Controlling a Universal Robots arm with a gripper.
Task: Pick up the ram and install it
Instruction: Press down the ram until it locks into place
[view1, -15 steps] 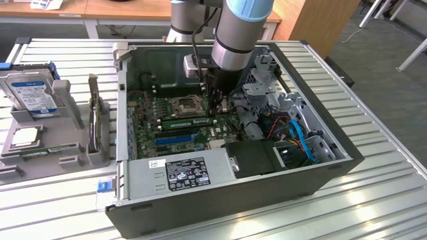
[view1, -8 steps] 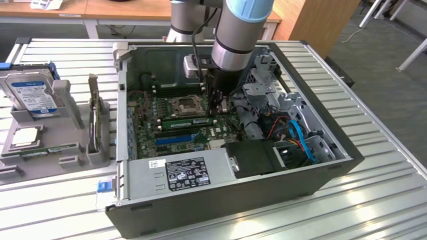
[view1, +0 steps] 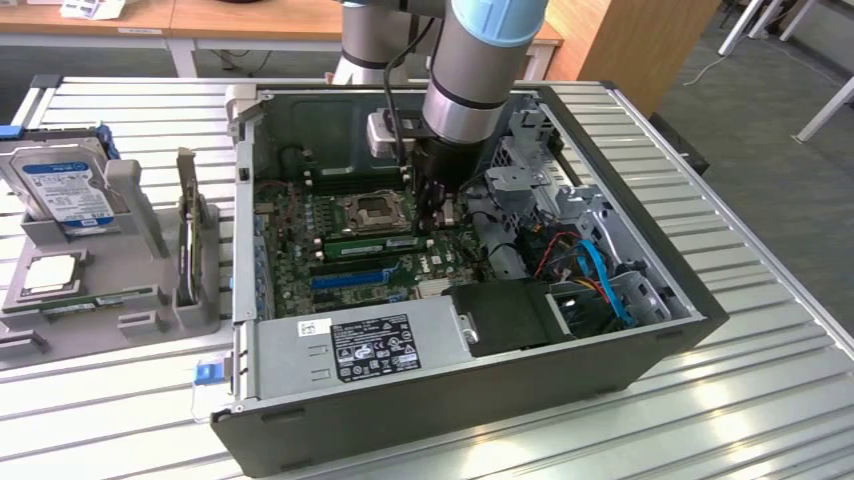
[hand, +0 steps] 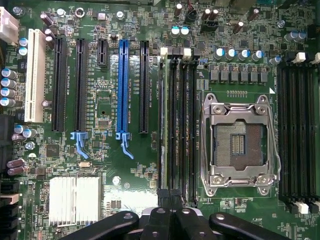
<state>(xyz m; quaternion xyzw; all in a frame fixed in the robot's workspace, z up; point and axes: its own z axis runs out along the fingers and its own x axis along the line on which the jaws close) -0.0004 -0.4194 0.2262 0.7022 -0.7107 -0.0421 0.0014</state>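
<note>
One gripper (hand: 168, 200): we see its jaws closed together, nothing visibly between them, low over the memory slots (hand: 180, 125).
Ram (view1: 378, 243): we find it standing in a slot beside the CPU socket (view1: 372, 211), centre of the exterior view.

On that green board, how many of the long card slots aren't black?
2. One white slot lies farthest from the processor socket; one blue slot lies between black slots, nearer the socket. Others may be hidden.
</note>
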